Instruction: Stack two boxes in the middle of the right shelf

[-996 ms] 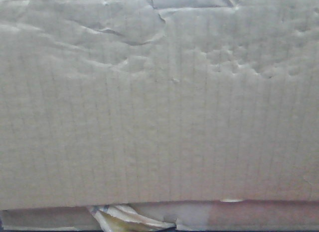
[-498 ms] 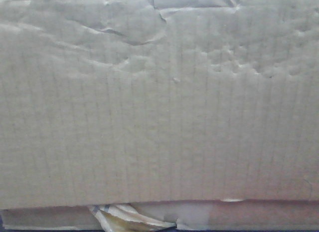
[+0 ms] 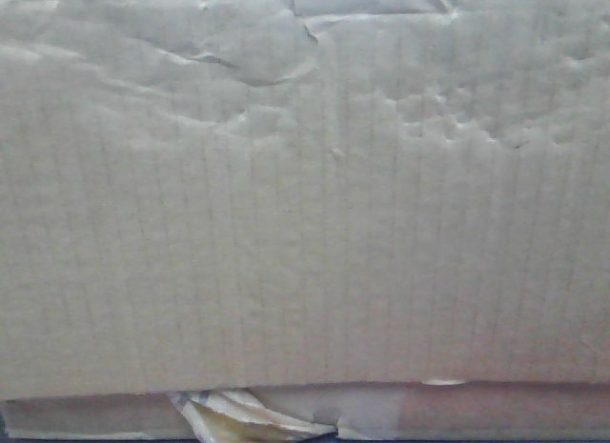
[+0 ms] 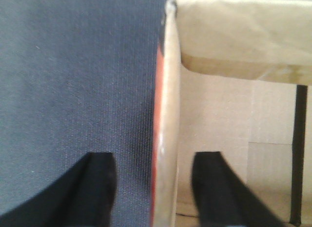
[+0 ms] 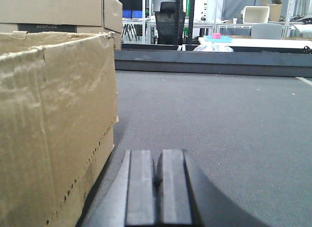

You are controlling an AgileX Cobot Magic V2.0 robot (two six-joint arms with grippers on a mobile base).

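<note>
**Operator:** What is the left claw doing?

**Technician:** The left claw is standing released. Its dark fingers are straddling the upright wall of an open box. One finger is hanging outside, over the dark desk, and the other is hanging inside the box. A gap is showing on each side of the wall.

**Operator:** Where are the boxes lying in the front view?

**Technician:** The tall box is filling nearly the whole view and is turning its wrinkled, dented face toward the camera. Under its lower edge a strip of the shallow box is showing, with torn tape peeling left of centre.

**Operator:** And the right claw?

**Technician:** The right claw is clenched, with its fingers pressing together on nothing, and it is pointing along the desk. To its left a ragged-edged box is standing on the desk, near the claw but apart from it. I cannot tell which of the two boxes this is. Behind it, further cartons are showing.
</note>
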